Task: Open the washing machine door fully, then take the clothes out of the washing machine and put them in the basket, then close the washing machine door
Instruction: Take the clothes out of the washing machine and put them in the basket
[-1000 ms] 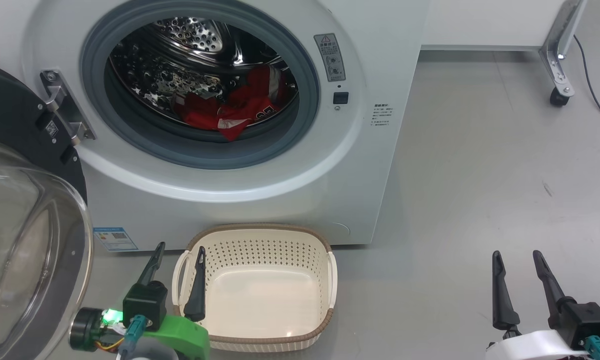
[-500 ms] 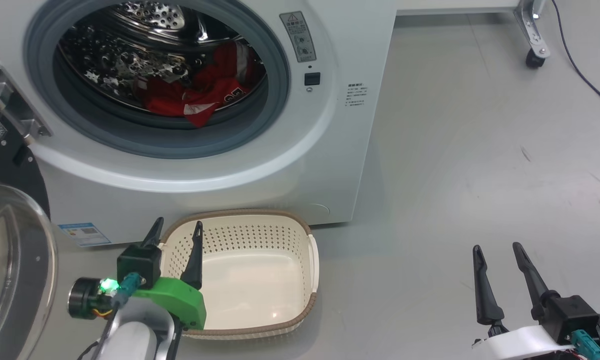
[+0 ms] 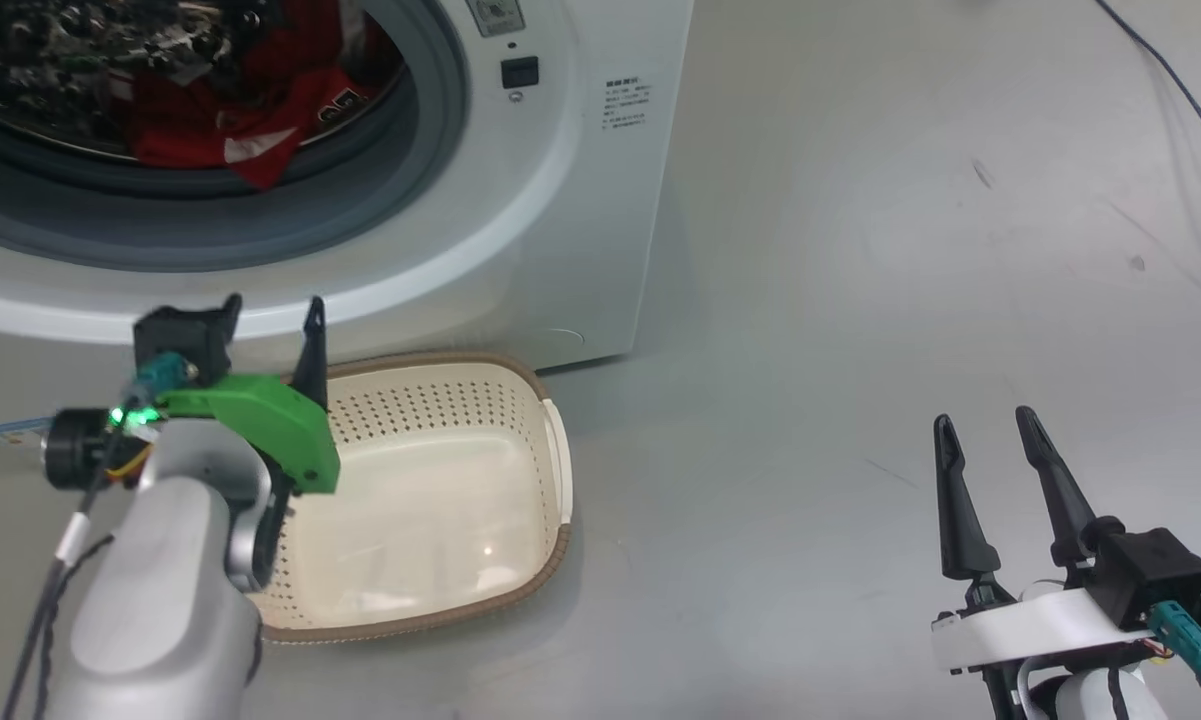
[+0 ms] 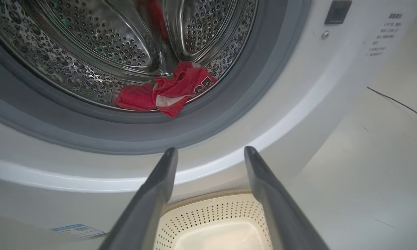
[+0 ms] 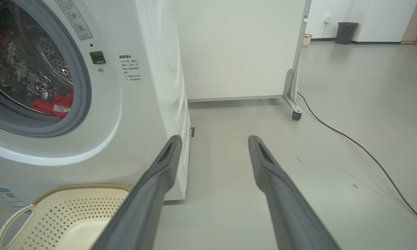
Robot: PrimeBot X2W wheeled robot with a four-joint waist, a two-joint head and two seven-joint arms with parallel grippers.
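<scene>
On the grey floor, just in front of the washing machine point(image 3: 560, 200), the basket point(image 3: 430, 410) stands mouth up. Its long axis runs along the washer's front, with one white handle at its right end. Inside the steel drum point(image 4: 100, 45), the clothes point(image 4: 166, 92) lie as a crumpled red heap at the bottom front. The heap stretches across only part of the opening, and one corner droops over the drum's lip towards the grey gasket point(image 4: 229, 114).

The left claw point(image 3: 273, 305) hangs over the basket's left part, fingers spread wide and holding nothing. It points up at the washer's mouth, with the white front ring and the gasket between it and the clothes. The right claw point(image 3: 984, 418) is well apart to the right over bare floor, also wide and holding nothing.

Beyond the washer, a white panel on a castor point(image 5: 294, 115) stands on the floor. A dark cable point(image 5: 350, 142) trails past it, and a dark bin point(image 5: 345, 33) stands far behind.
</scene>
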